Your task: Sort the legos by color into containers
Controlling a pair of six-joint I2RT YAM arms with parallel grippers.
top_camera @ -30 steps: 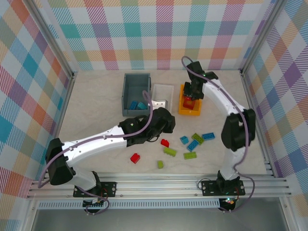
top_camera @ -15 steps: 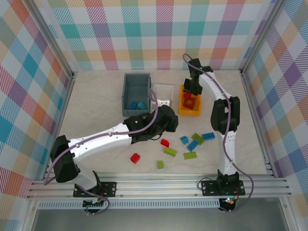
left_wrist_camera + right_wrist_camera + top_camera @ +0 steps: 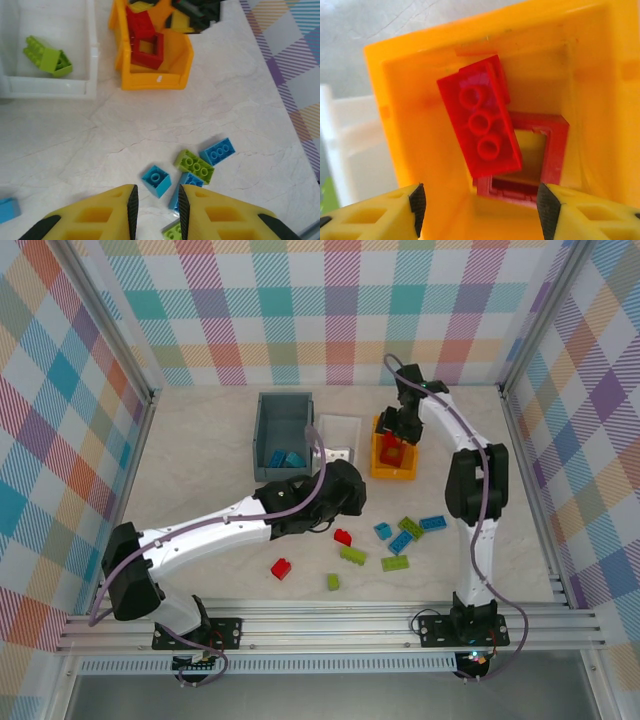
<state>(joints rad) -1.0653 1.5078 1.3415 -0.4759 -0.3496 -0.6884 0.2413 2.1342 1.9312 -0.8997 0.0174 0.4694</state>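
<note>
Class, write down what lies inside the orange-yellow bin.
Inside the orange-yellow bin, a red studded brick lies across a red hollow square piece. The brick covers that piece's left side, and the bin's floor shows through the hollow.

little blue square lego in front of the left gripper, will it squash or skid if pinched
Probably stiff: the blue square lego looks like hard moulded plastic with crisp edges. It likely slides rather than rolls, sitting flat on the smooth table. Small and glossy, it might twist in the left gripper if pinched off-centre.
</note>
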